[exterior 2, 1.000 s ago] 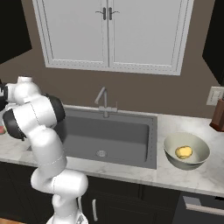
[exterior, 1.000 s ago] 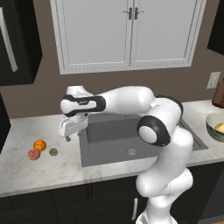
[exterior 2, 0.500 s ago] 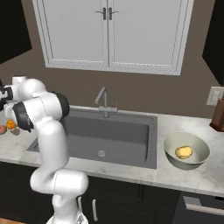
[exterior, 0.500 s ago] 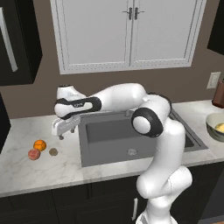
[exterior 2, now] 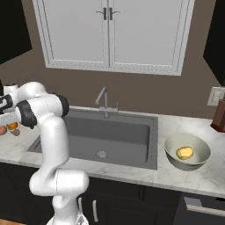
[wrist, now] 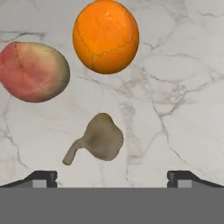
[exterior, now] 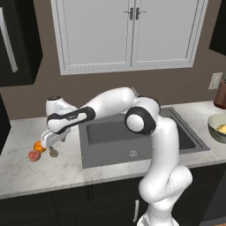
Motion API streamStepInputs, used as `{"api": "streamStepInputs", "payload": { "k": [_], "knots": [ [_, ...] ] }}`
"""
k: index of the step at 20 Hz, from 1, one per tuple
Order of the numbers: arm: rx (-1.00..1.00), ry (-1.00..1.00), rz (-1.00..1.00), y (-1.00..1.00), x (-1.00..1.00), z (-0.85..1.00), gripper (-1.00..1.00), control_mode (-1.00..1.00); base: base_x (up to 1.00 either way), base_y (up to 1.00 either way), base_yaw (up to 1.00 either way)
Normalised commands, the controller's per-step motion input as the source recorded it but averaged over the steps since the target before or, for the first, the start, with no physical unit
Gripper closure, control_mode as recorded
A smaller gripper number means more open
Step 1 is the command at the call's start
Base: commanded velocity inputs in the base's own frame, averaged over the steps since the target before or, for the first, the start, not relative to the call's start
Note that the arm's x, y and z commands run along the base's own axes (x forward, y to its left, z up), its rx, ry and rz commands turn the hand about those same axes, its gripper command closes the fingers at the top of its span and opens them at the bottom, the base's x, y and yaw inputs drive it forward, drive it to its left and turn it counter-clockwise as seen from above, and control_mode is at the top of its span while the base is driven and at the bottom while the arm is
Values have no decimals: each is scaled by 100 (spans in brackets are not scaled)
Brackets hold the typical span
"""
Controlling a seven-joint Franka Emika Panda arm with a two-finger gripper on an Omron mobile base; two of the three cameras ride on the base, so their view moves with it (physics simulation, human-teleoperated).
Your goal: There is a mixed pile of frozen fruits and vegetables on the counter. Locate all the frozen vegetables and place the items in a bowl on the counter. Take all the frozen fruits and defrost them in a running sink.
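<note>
The arm (exterior: 145,132) rises at lower right of the left base view, bends at a dark elbow mid-frame, and stretches to the left. The gripper (exterior: 49,140) points down at center left, jaws wide open, nothing between its 2 fingertips (wrist: 41,178).

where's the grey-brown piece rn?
The grey-brown piece lies on the counter left of the sink, beside the orange ball and reddish ball, under the open gripper.

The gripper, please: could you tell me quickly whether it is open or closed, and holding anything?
Gripper: open, holding nothing; it hangs over the grey-brown piece on the counter.
</note>
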Motion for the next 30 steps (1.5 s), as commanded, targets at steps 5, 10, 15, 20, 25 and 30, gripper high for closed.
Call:
{"api": "streamStepInputs", "payload": {
  "k": [5, 10, 15, 20, 25, 30],
  "knots": [
    [0, 0, 0, 12, 0, -32, -100, -100, 0, 0, 0],
    [0, 0, 0, 26, 2, -41, -100, -100, 0, 0, 0],
    [0, 0, 2, 6, 2, -26, -100, -100, 0, 0, 0],
    [0, 0, 1, 0, 1, -16, 100, -100, 0, 0, 0],
    [0, 1, 0, 0, 0, -21, 100, -100, 0, 0, 0],
    [0, 2, 0, -2, 0, -8, 100, -100, 0, 0, 0]
  ]
}}
